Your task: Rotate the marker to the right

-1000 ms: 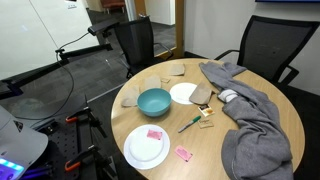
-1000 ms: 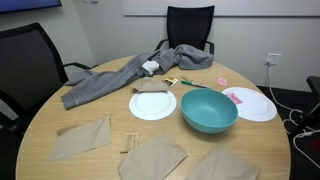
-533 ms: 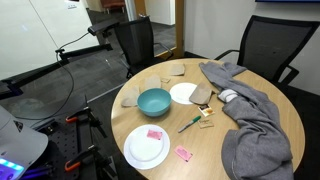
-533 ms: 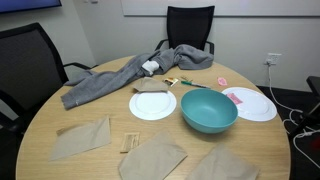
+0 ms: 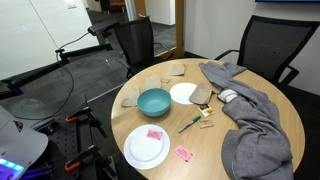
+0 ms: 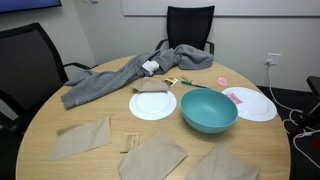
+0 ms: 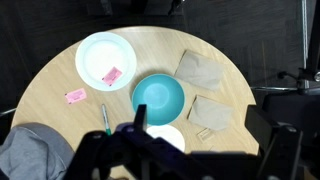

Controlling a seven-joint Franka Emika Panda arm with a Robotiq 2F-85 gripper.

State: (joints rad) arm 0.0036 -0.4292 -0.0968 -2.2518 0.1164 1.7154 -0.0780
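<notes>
Lying near teal bowl [image 7: 159, 100]: marker [image 7: 104, 119]

The round table [image 5: 205, 150] carries a bowl [image 5: 154, 101], a plate [image 5: 146, 147], a second plate [image 5: 183, 93], a marker [image 5: 187, 124], a cloth [image 5: 252, 120], napkins [image 6: 82, 138] and two pink pieces [image 5: 184, 154].

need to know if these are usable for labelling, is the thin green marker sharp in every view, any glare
Wrist view: the thin green marker is small but distinct on the evenly lit round wooden table, no glare; everything beyond the table is near black. In both exterior views lighting is soft and even, but the marker is only a faint low-resolution sliver.
</notes>
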